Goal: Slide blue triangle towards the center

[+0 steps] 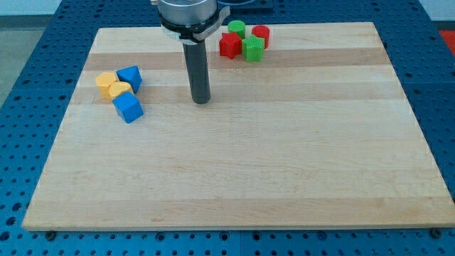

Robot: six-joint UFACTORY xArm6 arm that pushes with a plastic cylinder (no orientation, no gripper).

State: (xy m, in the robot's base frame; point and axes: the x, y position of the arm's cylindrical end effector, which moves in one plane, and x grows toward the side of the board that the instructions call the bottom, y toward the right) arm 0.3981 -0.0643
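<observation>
The blue triangle [130, 77] lies near the view's left edge of the wooden board [284, 163], in a tight cluster with two yellow blocks [106, 83] [119, 90] and a blue cube [128, 107]. The triangle is at the top right of that cluster and touches the yellow blocks. My tip [202, 101] rests on the board to the right of the cluster, about a hundred pixels from the triangle and slightly lower in the view. It touches no block.
A second cluster sits at the view's top, right of the rod: a red star [229, 45], a green block [253, 48], a green cylinder [236, 28] and a red cylinder [261, 34]. A blue perforated table surrounds the board.
</observation>
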